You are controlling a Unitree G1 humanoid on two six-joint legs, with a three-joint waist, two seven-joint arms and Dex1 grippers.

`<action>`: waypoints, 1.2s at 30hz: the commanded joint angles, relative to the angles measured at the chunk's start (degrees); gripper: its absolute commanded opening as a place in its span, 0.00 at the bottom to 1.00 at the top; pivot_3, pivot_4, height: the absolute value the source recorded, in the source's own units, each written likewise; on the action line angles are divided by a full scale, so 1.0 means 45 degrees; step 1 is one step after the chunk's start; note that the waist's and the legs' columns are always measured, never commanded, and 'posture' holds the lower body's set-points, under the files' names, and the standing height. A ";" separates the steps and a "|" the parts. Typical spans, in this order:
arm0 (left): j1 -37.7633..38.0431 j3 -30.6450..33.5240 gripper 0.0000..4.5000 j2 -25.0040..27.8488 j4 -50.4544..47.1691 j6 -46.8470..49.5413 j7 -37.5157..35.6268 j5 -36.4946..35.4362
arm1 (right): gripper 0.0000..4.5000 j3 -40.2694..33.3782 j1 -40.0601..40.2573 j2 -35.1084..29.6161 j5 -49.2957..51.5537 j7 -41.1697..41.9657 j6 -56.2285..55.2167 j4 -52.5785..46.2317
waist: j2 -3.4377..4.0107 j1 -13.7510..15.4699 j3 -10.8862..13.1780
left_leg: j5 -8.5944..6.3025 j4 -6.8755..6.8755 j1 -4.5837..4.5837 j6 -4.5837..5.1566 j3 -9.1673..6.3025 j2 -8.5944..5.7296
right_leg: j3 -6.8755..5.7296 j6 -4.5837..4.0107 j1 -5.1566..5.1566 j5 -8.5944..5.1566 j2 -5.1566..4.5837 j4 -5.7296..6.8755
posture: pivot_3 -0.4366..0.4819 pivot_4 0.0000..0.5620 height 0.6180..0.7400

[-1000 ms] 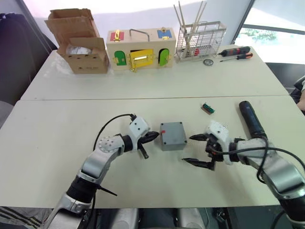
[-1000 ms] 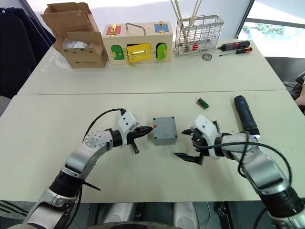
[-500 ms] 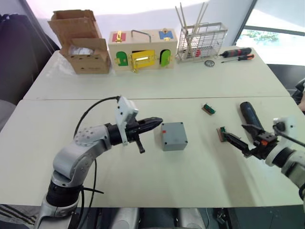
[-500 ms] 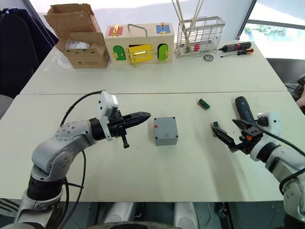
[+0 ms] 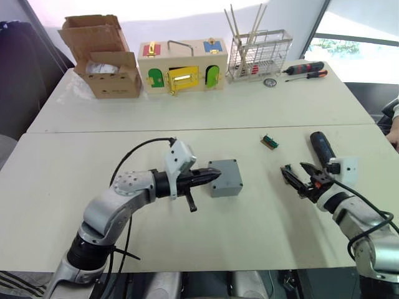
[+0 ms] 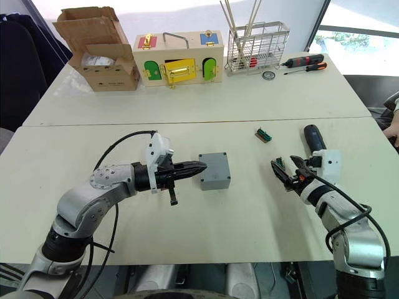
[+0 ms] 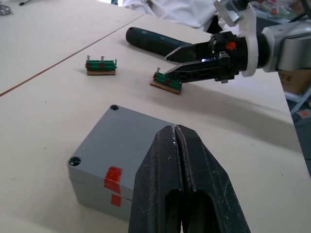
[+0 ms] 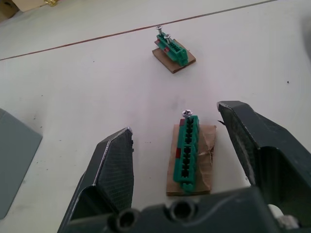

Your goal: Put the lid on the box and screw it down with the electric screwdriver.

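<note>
While left gripper [image 5: 215, 175] fingers pressed together beside box [image 5: 225, 177] — right gripper [image 8: 187, 145] fingers wide, straddling green connector [image 8: 187, 148].

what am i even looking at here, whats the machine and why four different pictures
It is a humanoid robot with two arms, each ending in a two-finger gripper. Two pictures come from its head, looking down at a white table; the other two come from cameras on its wrists. The left gripper, fingers shut and holding nothing, points at a grey box with its lid on. The right gripper is open over a small green screw holder; another holder lies nearby, and a black electric screwdriver lies beside that arm.
</note>
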 commanded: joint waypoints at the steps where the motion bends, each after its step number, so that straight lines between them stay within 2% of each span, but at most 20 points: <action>1: 0.0132 -0.0002 0.00 0.0080 -0.0800 0.0007 0.0036 -0.0193 | 0.71 0.0029 -0.0337 0.0007 -0.0108 -0.0059 -0.0581 0.0291 | 0.0001 -0.0005 0.0000 | 0.0000 -0.0001 0.0002 0.0000 0.0000 0.0001 | 0.0000 0.0000 0.0000 0.0000 0.0001 0.0000 | 0.48 0.27 0.95; 12: 0.0386 -0.0332 0.00 0.0183 -0.1150 0.0136 0.0073 -0.0156 | 0.71 0.0328 -0.0830 0.0209 -0.0221 -0.0243 -0.1129 0.1112 | 0.0001 0.0008 0.0000 | -0.0001 -0.0003 0.0003 0.0001 0.0001 0.0001 | 0.0003 -0.0001 0.0000 0.0000 0.0001 0.0001 | 0.48 0.27 0.95; 15: 0.0404 -0.0330 0.00 0.0233 -0.1062 0.0045 0.0063 -0.0066 | 0.52 0.0466 -0.0874 0.0228 -0.0329 -0.0286 -0.1298 0.1304 | 0.0001 0.0001 0.0000 | -0.0001 -0.0002 0.0003 0.0001 0.0001 0.0001 | 0.0003 -0.0001 0.0000 0.0000 0.0001 0.0001 | 0.48 0.27 0.95; 20: 0.0454 -0.0366 0.00 0.0256 -0.1029 -0.0020 0.0069 0.0007 | 0.01 0.0437 -0.1026 0.0293 -0.0293 -0.0448 -0.1476 0.1551 | 0.0001 0.0008 0.0000 | -0.0001 -0.0003 0.0003 0.0001 0.0002 0.0000 | 0.0003 -0.0001 0.0000 0.0000 0.0001 0.0000 | 0.48 0.27 0.95; 28: 0.0629 -0.0442 0.00 0.0311 -0.0982 -0.0151 0.0062 0.0116 | 0.01 0.0294 -0.0837 0.0325 -0.0076 -0.0564 -0.1314 0.1172 | 0.0001 0.0001 0.0000 | -0.0003 -0.0004 0.0004 0.0006 0.0002 0.0001 | 0.0003 -0.0001 0.0000 0.0000 0.0001 0.0000 | 0.48 0.27 0.95; 36: 0.0514 -0.0173 0.00 0.0393 -0.0600 -0.0312 -0.0146 0.0035 | 0.01 -0.0342 -0.1271 0.0086 0.0727 -0.0893 -0.0757 -0.0147 | 0.0002 0.0006 0.0001 | -0.0026 -0.0004 0.0004 0.0046 0.0002 0.0002 | 0.0004 -0.0001 0.0000 -0.0001 0.0001 0.0000 | 0.48 0.27 0.95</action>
